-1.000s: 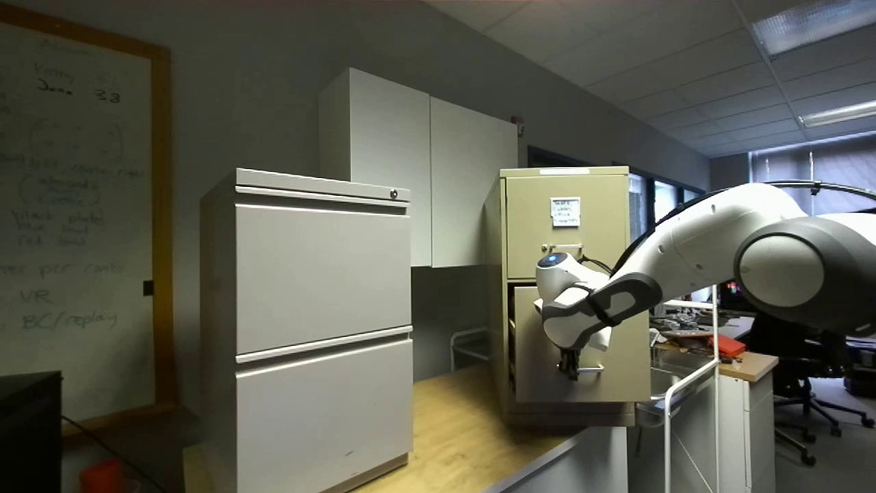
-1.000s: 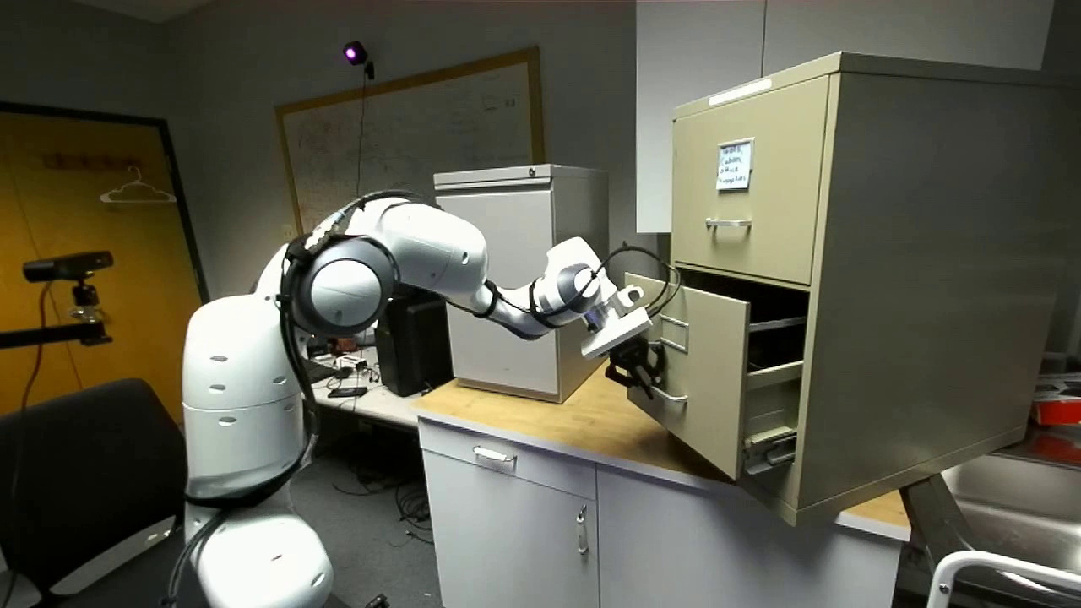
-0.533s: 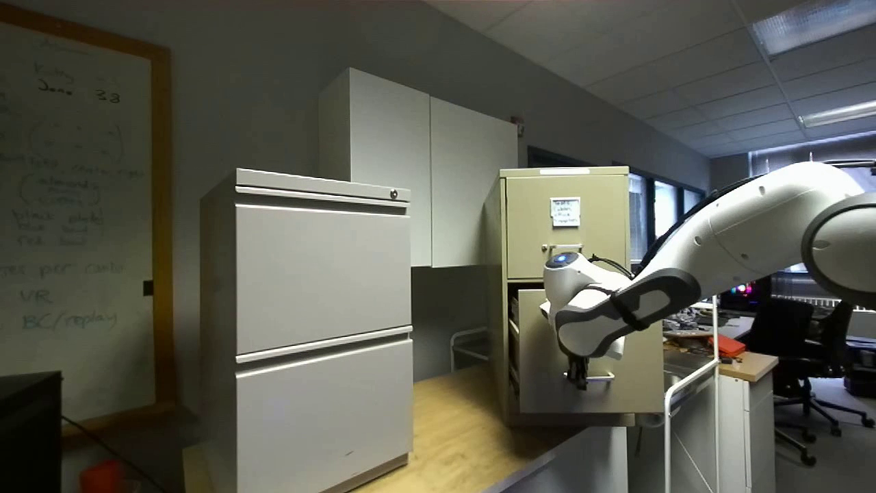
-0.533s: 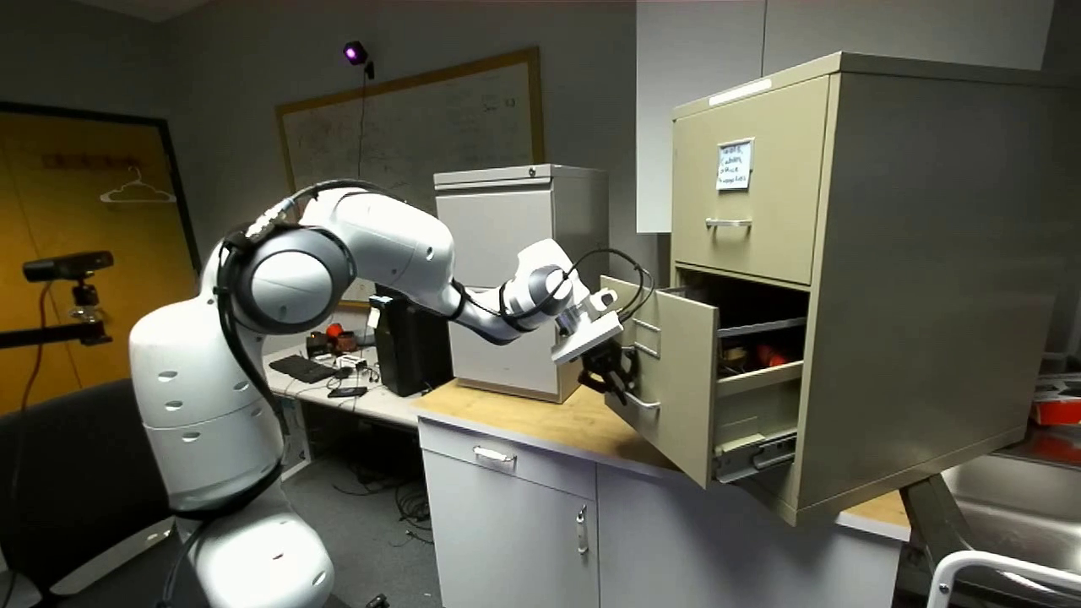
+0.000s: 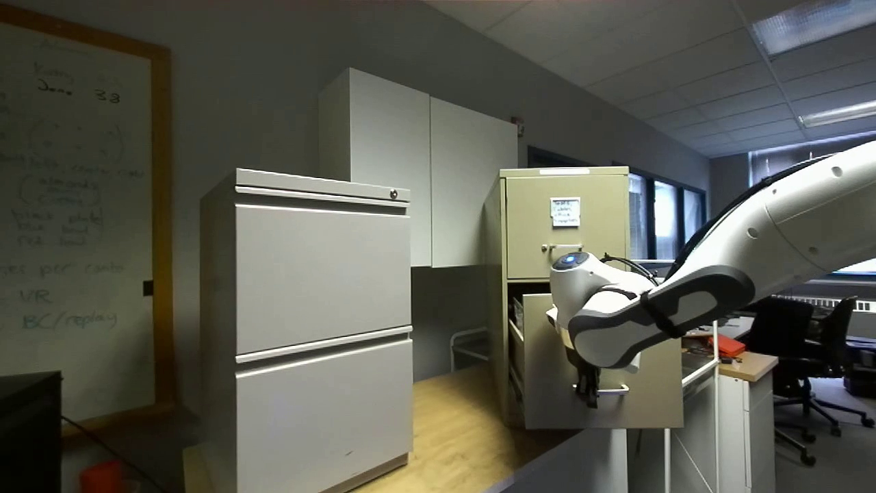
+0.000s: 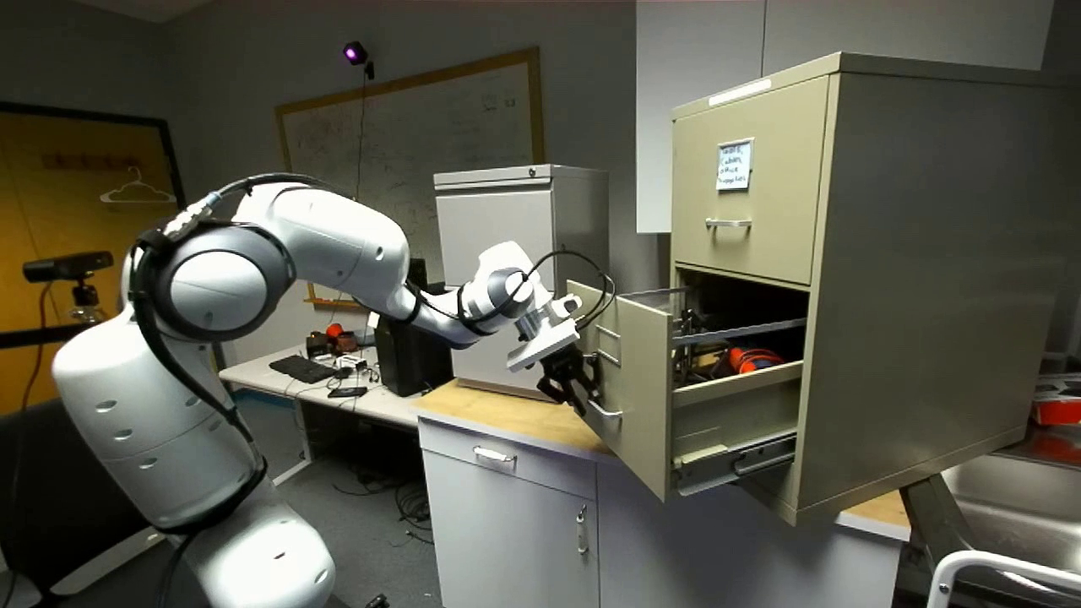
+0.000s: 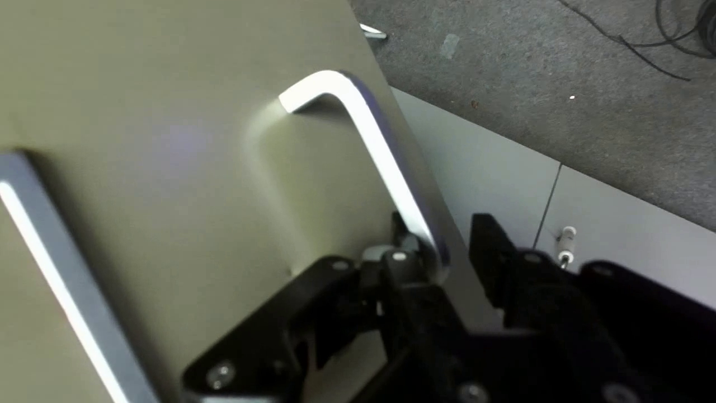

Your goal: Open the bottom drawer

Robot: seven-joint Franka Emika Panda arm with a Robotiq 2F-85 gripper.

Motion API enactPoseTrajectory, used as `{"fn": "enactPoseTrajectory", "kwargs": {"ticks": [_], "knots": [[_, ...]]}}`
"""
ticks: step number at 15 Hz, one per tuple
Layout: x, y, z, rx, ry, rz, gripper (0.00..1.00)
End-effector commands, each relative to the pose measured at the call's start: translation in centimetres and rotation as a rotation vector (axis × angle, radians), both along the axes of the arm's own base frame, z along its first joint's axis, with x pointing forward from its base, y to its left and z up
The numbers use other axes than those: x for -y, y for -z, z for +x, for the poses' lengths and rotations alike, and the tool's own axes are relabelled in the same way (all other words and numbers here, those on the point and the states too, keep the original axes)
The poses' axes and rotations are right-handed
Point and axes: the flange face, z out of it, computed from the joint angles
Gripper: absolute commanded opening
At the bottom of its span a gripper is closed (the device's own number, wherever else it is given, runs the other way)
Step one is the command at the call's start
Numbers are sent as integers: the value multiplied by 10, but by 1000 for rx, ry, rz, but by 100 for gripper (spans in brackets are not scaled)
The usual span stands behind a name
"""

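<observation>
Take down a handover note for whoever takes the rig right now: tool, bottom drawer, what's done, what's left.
Tool: open, one finger behind the handle, not clamped on it.
Bottom drawer: well out of the beige cabinet, contents showing; top drawer shut.
Done: the bottom drawer is open.
Left: can't tell if it's at full travel. If more is wanted, probably pull on gently; then slip the finger free and back away.
</observation>
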Motion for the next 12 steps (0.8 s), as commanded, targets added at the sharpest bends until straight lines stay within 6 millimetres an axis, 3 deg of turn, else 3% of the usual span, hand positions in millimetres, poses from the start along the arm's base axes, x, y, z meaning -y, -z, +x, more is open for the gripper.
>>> {"fn": "enactPoseTrajectory", "kwargs": {"ticks": [1, 5, 12], "knots": [[-57, 32, -32, -130, 34, 113, 63], [-75, 37, -45, -163, 50, 138, 98], [-77, 34, -42, -124, 103, 150, 100]]}}
